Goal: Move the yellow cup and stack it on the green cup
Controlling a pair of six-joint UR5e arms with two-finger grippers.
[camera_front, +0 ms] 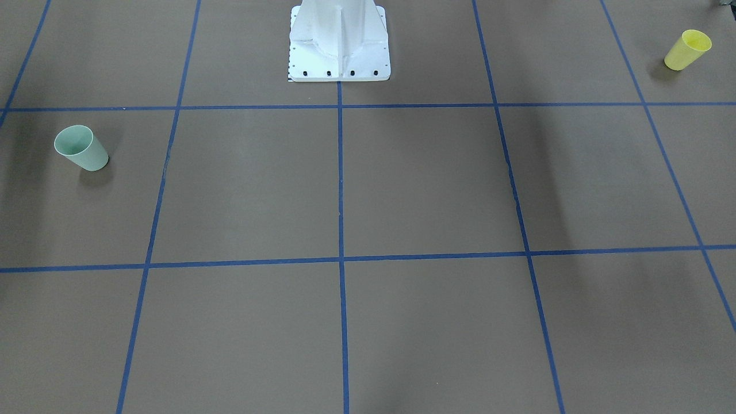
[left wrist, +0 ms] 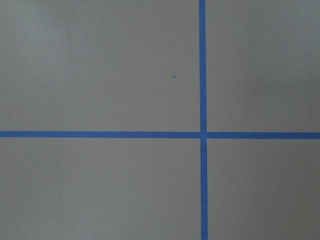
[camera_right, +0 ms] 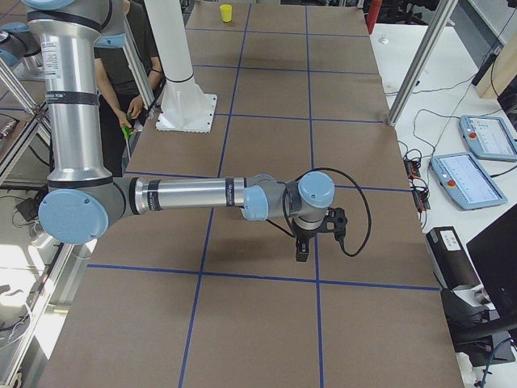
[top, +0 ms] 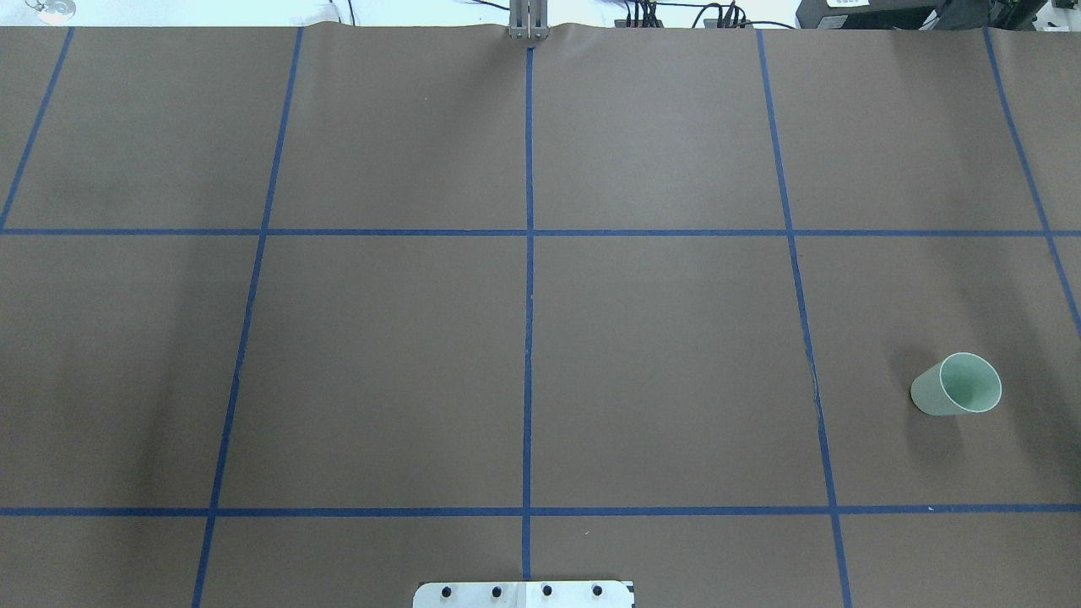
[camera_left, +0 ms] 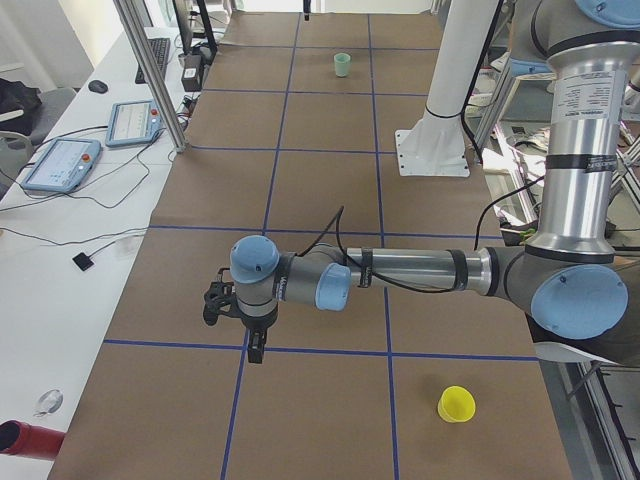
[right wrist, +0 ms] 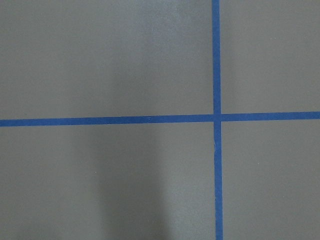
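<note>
The yellow cup (camera_front: 687, 50) stands upright near the table's end on my left side; it also shows in the exterior left view (camera_left: 456, 405) and far off in the exterior right view (camera_right: 225, 12). The green cup (camera_front: 81, 148) stands upright on my right side (top: 956, 385) (camera_left: 342, 64). My left gripper (camera_left: 258, 350) hangs over a blue tape line, well away from the yellow cup. My right gripper (camera_right: 302, 252) hangs over the mat, apart from both cups. I cannot tell if either is open or shut. Both wrist views show only mat and tape.
The white robot pedestal (camera_front: 339, 46) stands at the table's middle edge. Blue tape lines grid the brown mat (top: 388, 363). Teach pendants (camera_left: 60, 162) (camera_right: 485, 137) and cables lie on the side tables. Aluminium posts (camera_left: 150, 70) stand at the table's far edge. A person (camera_right: 129, 81) stands behind the robot.
</note>
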